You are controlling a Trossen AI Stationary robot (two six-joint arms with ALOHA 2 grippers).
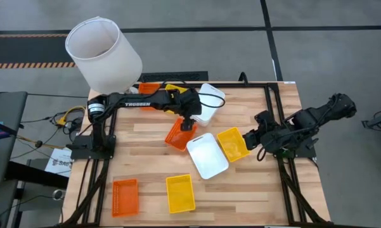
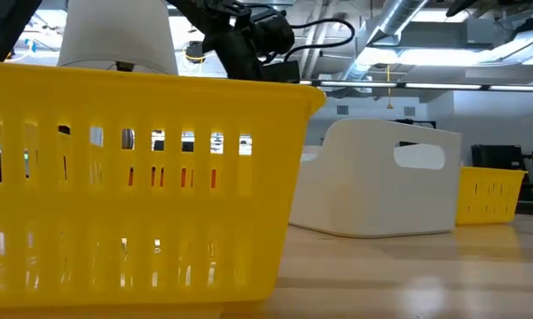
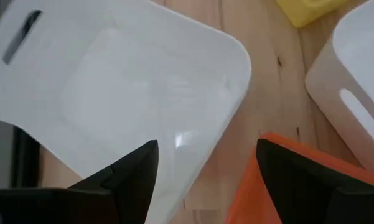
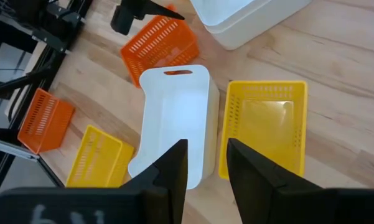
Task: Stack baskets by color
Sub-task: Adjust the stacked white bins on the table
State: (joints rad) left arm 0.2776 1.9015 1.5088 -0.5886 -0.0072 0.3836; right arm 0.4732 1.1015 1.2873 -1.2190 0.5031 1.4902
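Observation:
My left gripper (image 1: pixel 187 125) (image 3: pixel 205 162) hangs open over a tilted orange basket (image 1: pixel 179 135) (image 4: pixel 158 43) at mid-table. One finger is above the orange rim (image 3: pixel 280 186); whether it touches cannot be told. A white basket (image 1: pixel 207 156) (image 3: pixel 130 93) lies just to the right. Beside that one sits a yellow basket (image 1: pixel 232 144) (image 4: pixel 264 127). My right gripper (image 1: pixel 258 138) (image 4: pixel 206 162) hovers above these two, fingers a narrow gap apart and empty. Another white basket (image 1: pixel 209 101) and an orange one (image 1: pixel 149 88) sit at the far edge. An orange basket (image 1: pixel 125 195) and a yellow one (image 1: pixel 180 193) sit near the front.
A big white lampshade (image 1: pixel 104 54) stands at the far left corner, behind the left arm's base. In the low view the near yellow basket (image 2: pixel 142 186) fills the foreground. Bare wood shows at the near right of the table (image 1: pixel 260 196).

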